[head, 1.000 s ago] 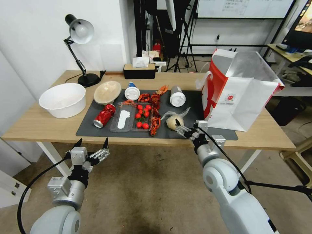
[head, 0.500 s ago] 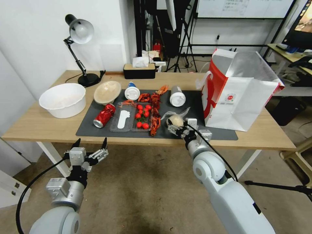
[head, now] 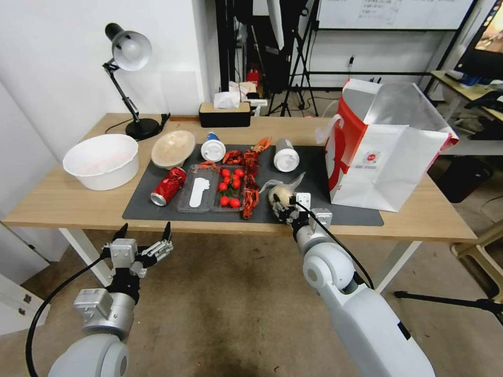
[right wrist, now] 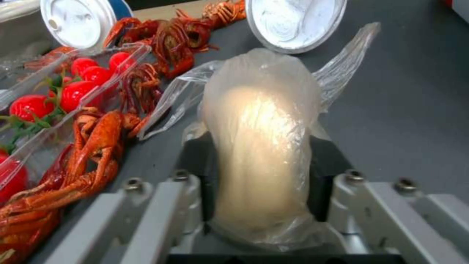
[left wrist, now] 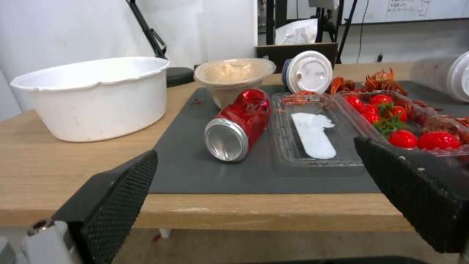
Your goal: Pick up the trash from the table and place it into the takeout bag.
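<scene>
Your right gripper (right wrist: 261, 172) has its fingers clamped on the clear plastic bag with a pale round lump (right wrist: 261, 146), lying on the dark grey rectangular mat (head: 314, 162) near the upright white-and-red paper takeout bag (head: 387, 152). Your left gripper (head: 144, 235) hangs spread apart before the light-wood table (head: 63, 201).

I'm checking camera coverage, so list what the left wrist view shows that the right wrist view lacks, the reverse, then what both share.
Left wrist view alone: the white tub, beige bowl, crushed red can, and the left gripper open, short of the table.

Right wrist view alone: the right gripper closed on the bagged pale lump, fingers pressing either side.

Both: cherry tomatoes, crayfish, grey mat, lidded cups.
</scene>
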Motion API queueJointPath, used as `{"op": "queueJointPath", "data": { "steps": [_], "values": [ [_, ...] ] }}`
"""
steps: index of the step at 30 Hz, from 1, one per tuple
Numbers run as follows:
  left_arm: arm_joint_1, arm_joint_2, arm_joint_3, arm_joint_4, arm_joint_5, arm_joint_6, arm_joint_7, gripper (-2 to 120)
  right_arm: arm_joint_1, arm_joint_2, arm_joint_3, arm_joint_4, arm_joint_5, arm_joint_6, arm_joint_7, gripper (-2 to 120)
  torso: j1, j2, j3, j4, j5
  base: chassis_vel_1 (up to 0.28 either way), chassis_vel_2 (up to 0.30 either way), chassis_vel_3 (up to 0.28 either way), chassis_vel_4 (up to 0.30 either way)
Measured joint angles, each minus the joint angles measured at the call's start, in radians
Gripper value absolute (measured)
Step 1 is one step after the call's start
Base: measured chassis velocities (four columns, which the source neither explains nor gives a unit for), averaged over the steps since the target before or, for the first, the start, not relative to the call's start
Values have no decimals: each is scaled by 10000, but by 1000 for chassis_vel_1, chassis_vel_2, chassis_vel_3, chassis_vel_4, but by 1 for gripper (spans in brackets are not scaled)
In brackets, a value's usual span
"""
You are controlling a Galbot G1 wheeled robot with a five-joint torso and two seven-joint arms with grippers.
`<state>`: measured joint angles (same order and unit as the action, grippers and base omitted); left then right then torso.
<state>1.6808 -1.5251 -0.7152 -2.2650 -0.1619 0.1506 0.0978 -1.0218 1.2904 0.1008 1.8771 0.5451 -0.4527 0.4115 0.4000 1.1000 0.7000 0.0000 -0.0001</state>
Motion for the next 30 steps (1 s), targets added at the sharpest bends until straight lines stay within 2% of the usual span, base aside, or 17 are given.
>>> {"op": "queueJointPath", "data": {
  "steps": [6, 10, 16, 23, 30],
  "values": [
    [2, 0, -4, 90, 40, -138, -8, 100, -21, 30, 1, 7, -14, -18, 30, 11, 0, 0, 0, 0, 1, 0, 0, 0, 0],
    [-5, 9, -10, 100, 46, -139, -12, 100, -30, 37, 22, 26, -16, -11, 40, 6, 0, 0, 0, 0, 2, 0, 0, 0, 0],
    [-16, 58, -25, 165, 46, -163, -20, 100, -122, -65, 71, 394, 64, 313, -33, 6, 0, 0, 0, 0, 2, 0, 0, 0, 0],
    [-14, 124, -30, 250, 38, -307, -24, 100, -221, -568, 492, 2257, 788, 886, -908, 6, -1, 0, 0, 0, 1, 0, 0, 0, 0],
    [5, 165, -44, 254, 24, -352, -24, 100, 170, -1171, 1332, 3366, 1797, 1310, -1512, 6, -2, 0, 0, 0, 3, 0, 0, 0, 0]
  ]
}}
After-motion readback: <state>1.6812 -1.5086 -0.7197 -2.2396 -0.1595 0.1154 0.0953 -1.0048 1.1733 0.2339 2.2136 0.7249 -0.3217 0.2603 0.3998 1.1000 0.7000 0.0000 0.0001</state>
